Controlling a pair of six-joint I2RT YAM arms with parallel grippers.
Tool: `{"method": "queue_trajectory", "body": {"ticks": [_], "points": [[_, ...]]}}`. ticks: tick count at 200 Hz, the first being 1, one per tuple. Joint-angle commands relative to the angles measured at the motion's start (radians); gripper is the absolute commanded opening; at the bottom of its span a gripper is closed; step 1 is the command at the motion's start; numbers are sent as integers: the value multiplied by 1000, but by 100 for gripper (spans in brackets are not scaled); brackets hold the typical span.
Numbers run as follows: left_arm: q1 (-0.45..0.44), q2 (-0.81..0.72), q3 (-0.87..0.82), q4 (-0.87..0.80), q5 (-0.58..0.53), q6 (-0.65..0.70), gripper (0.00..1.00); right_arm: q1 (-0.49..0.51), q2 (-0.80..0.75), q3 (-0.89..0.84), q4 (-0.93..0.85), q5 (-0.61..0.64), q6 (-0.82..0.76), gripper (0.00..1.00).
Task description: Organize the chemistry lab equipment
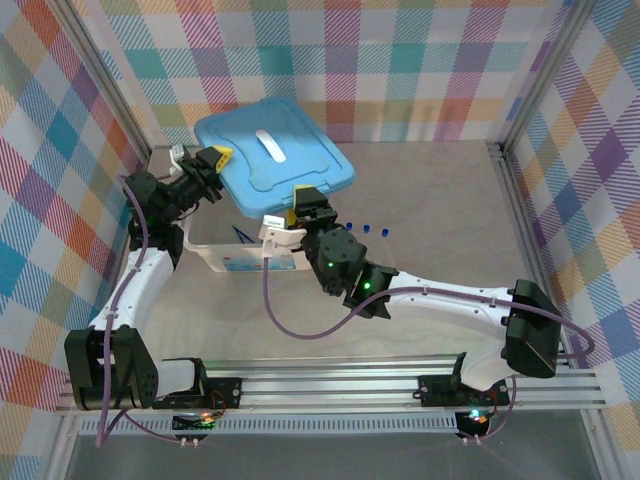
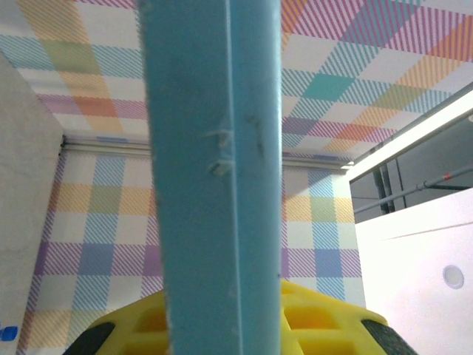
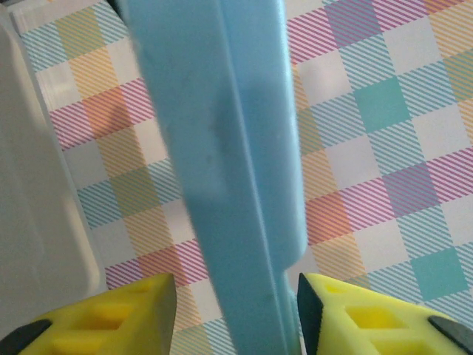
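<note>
The flat blue lid (image 1: 275, 150) is the biggest thing in play. It is held tilted above the far-left part of the surface (image 1: 440, 220), over the white tub (image 1: 205, 250). It looks like stiff, light, smooth plastic, so the thin rim is the place to take it.

The left hand (image 1: 210, 160) is pressed together on the lid's left edge. In its wrist view that edge runs straight up between the yellow fingers (image 2: 133, 333). The right hand (image 1: 300, 200) sits at the lid's near-right edge. Its fingers (image 3: 111, 318) are spread on either side of the rim, with a gap showing on one side, so it is not pinching anything.

The tub stands open under the lid. It is thin-walled and probably light enough to slide if bumped.

Three blue-capped tubes (image 1: 366, 228) lie on the surface just right of the right hand. They look slim, light and prone to rolling, and likely fragile, so a gentle pinch across the middle would suit them.

A thin dark-blue thing inside the tub is probably the tweezers (image 1: 243, 235). They would be stiff and narrow, best taken across the shanks. I cannot make out the flask or beaker.

The surface is pale, matte and speckled. Plaid walls (image 1: 400, 60) close it in on the left, right and far sides. An aluminium rail (image 1: 330, 385) runs along the near edge and carries both arms.
</note>
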Motion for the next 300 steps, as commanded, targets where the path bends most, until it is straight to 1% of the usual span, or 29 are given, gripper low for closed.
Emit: {"method": "queue_trajectory", "body": {"ticks": [1, 10, 22, 33, 55, 67, 74, 90, 106, 116, 128, 136, 146, 162, 167, 174, 180, 184, 200, 227, 242, 258, 300], "points": [[10, -10, 5, 132, -16, -48, 0, 9, -46, -8, 53, 21, 28, 55], [12, -10, 5, 134, -20, -49, 0, 10, -54, -11, 53, 24, 32, 58], [13, -8, 6, 137, -25, -48, 0, 14, -70, -13, 49, 33, 45, 65], [15, -4, 8, 137, -30, -43, 0, 18, -96, -15, 12, 39, 81, 66], [20, 2, 11, 130, -36, -20, 0, 22, -159, -10, -105, 46, 216, 68], [20, 4, 10, 117, -40, 0, 0, 23, -199, 5, -201, 46, 327, 70], [21, 4, 6, 114, -45, 9, 0, 23, -222, 19, -257, 43, 411, 71], [21, 8, -5, 122, -59, 25, 0, 19, -278, 61, -446, 15, 630, 73], [21, 9, -17, 132, -76, 39, 0, 8, -315, 99, -579, -17, 852, 76], [21, 8, -23, 136, -89, 51, 0, -16, -327, 142, -705, -81, 1032, 75], [21, 8, -29, 137, -99, 62, 0, -57, -327, 185, -831, -140, 1232, 73], [20, 6, -37, 142, -106, 67, 0, -93, -325, 218, -899, -245, 1380, 71], [21, 5, -44, 149, -117, 71, 0, -131, -325, 238, -942, -322, 1501, 69], [21, 1, -51, 154, -131, 83, 0, -183, -339, 226, -937, -425, 1659, 65], [21, -3, -55, 156, -140, 87, 0, -211, -344, 216, -925, -488, 1723, 64], [21, -8, -58, 154, -149, 94, 0, -240, -348, 207, -914, -544, 1788, 63], [21, -9, -58, 149, -153, 93, 0, -276, -349, 195, -896, -625, 1860, 62], [21, -10, -58, 147, -157, 122, 0, -296, -349, 186, -877, -667, 1904, 62], [21, -14, -65, 148, -176, 140, 0, -366, -337, 141, -786, -832, 2062, 61], [21, -25, -71, 138, -203, 171, 0, -435, -284, 79, -628, -997, 2287, 58], [21, -30, -65, 128, -209, 193, 0, -463, -254, 36, -519, -1059, 2397, 55], [21, -36, -60, 105, -215, 215, 0, -471, -223, 9, -410, -1095, 2456, 55], [21, -44, -73, 101, -241, 235, 0, -473, -133, 15, -291, -1129, 2585, 53]]}}
